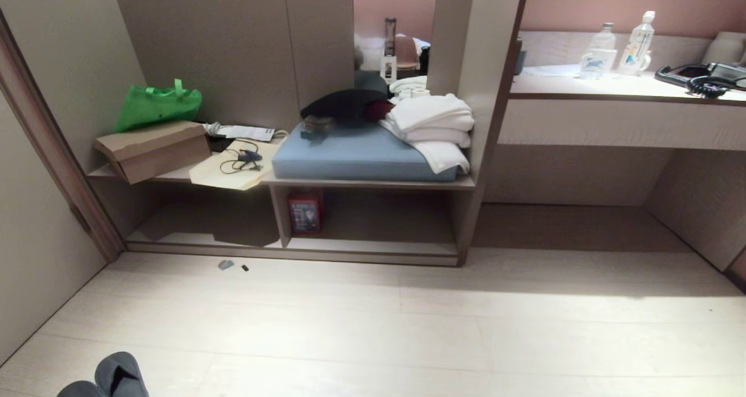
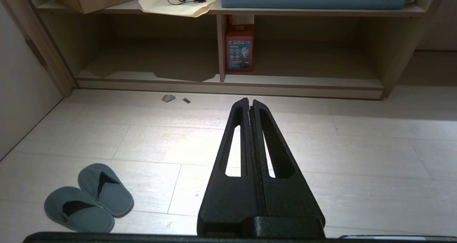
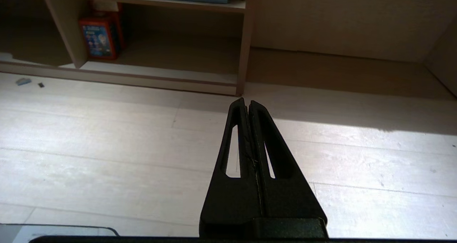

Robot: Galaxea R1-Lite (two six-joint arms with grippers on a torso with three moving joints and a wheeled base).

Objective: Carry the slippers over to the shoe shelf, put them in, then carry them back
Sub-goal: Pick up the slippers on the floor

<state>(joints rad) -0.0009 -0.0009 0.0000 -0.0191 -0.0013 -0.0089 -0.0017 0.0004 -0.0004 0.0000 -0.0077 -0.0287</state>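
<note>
- While both arms hang idle above the floor, the left gripper and right gripper have their fingers pressed together, holding nothing.
- The slippers lie side by side, touching, on the floor at the robot's left, well apart from the shoe shelf.
- A red box stands in the shelf beside its divider.

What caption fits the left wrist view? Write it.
Shut left tool above pale floor, grey slippers side by side nearby, shoe shelf ahead.
</note>
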